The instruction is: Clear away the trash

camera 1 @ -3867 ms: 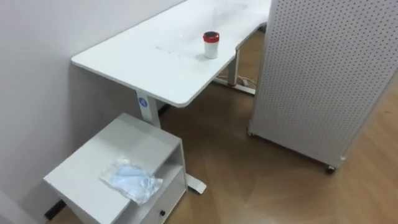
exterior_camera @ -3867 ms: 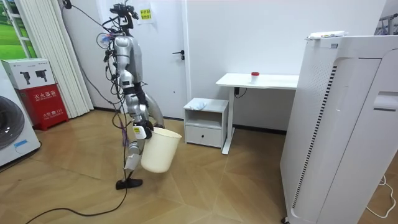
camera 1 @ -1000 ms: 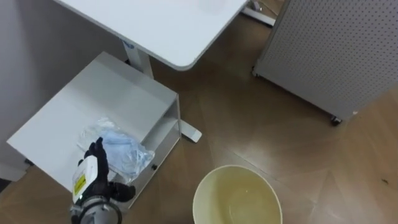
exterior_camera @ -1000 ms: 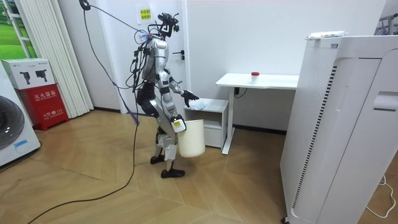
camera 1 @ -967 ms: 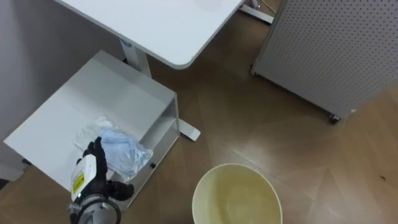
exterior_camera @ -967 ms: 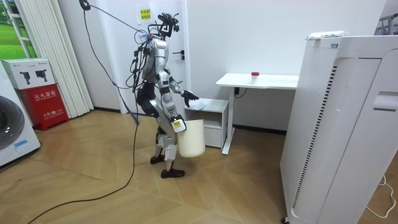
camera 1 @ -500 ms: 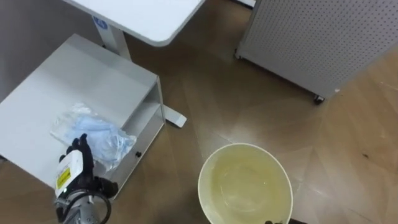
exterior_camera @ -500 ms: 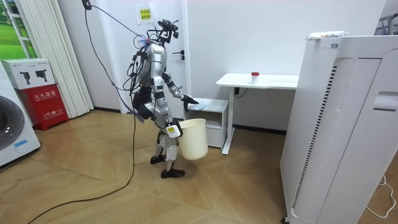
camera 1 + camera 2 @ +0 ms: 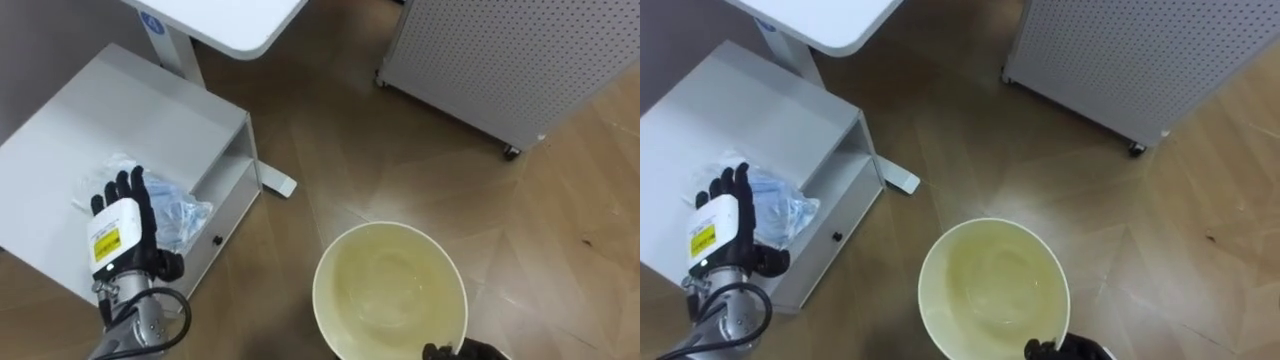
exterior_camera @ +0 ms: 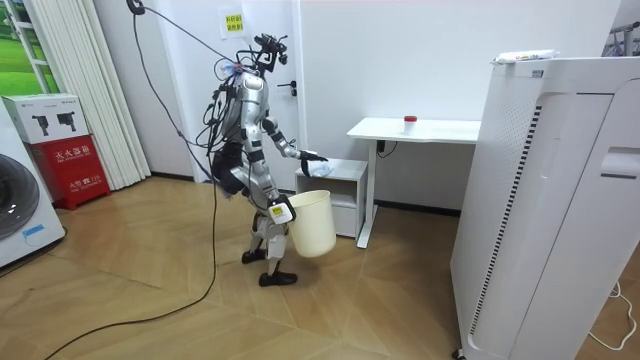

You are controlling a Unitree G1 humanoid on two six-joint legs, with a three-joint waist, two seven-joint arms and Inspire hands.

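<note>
Main risk as I see it: the bag (image 9: 182,212), crumpled bluish see-through plastic, lies at the near right edge of the cabinet (image 9: 130,110), so a sloppy grab could shove it off. The left hand (image 9: 118,235) hovers over it, fingers straight and spread. The right hand (image 9: 462,352) grips the bucket (image 9: 390,285) rim.

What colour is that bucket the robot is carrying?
Pale cream-yellow bucket, clearest in the left eye view.

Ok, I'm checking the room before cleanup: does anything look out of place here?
Yes: a crumpled bluish bag lies on the white cabinet near its front edge, loose litter on furniture. The left hand is spread open over it. The bin, held at its rim by the right hand, looks empty; nothing is spilled.
</note>
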